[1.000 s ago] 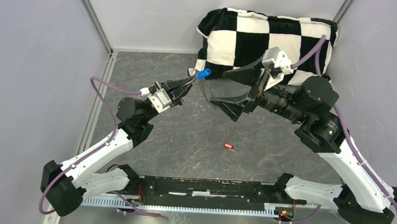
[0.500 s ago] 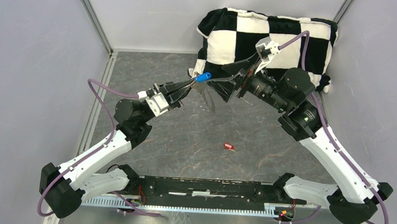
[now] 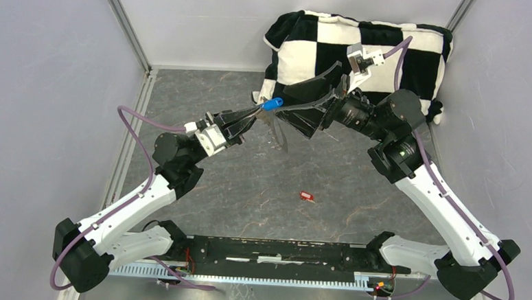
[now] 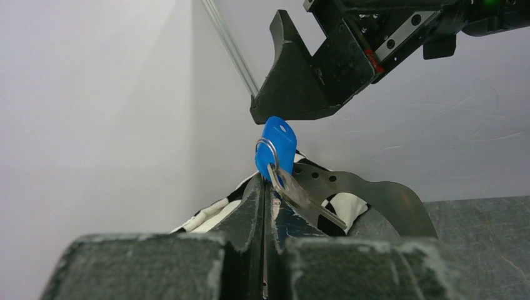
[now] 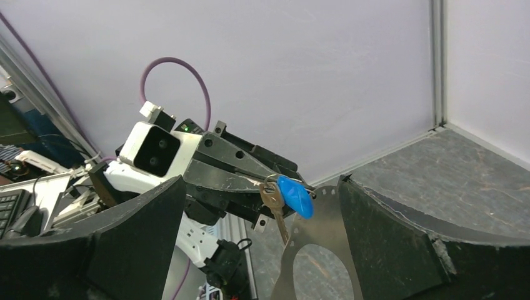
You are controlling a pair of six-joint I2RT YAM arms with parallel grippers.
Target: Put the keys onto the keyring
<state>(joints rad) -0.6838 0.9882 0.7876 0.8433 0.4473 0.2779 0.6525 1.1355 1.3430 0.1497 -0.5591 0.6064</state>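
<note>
Pinching the small blue-plastic-headed metal key (image 4: 277, 145) at its tips, the left gripper (image 4: 264, 184) is fully closed, with the floppy grey oval keyring loop (image 5: 322, 219) hanging just beside it. Right gripper (image 3: 307, 105) gapes wide, holding nothing, its fingers flanking that key. Tiny red-headed key (image 3: 306, 195) lies on the dark stone-pattern table (image 3: 247, 190), well apart from both.

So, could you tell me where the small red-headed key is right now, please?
In the top view, the small red-headed key lies on the dark grey tabletop, roughly midway across, nearer the black base rail than the black-and-white checkered cushion.
</note>
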